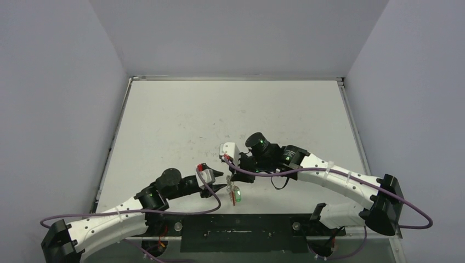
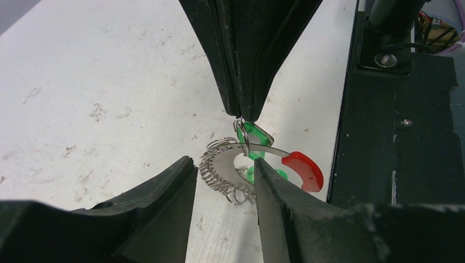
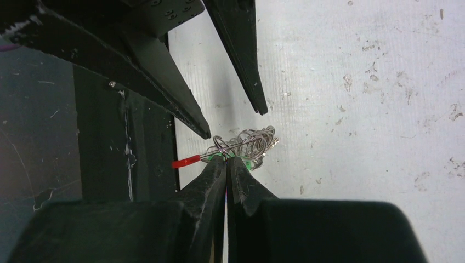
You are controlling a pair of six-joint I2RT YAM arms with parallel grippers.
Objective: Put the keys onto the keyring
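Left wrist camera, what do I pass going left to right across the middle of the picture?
white table → silver keyring links → green key tag → red keyring segment → black base plate

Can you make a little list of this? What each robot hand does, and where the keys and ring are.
left gripper: open, fingers just short of the keyring
right gripper: shut, pinching a small silver ring above the green tag
keyring: silvery loop, red segment, near the table front edge
keys: bunched against the keyring
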